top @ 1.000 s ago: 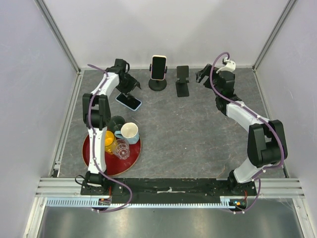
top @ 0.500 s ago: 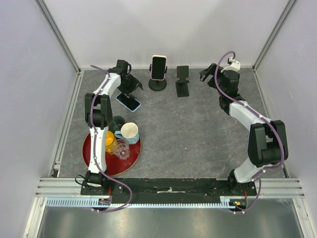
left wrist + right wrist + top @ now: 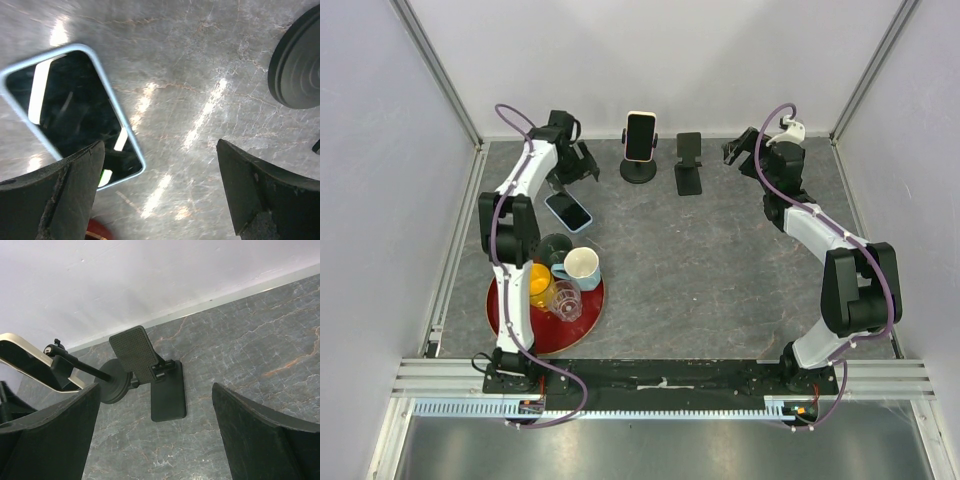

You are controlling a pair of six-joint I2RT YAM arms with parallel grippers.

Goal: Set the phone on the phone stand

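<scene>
Left gripper [image 3: 578,167] has drawn back, jaws wide and empty; the blue-cased phone [image 3: 568,211] lies flat just nearward of it, long axis diagonal, empty phone stand [image 3: 689,165] well right

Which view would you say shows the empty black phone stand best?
The right wrist view: the empty black phone stand sits mid-frame, backrest and base plain. The top external view shows it whole but small; the left wrist view shows nothing recognisable of it.

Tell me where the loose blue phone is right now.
Top view: the phone lies flat on the table's left side, between the open left gripper and the red tray, not gripped.
</scene>
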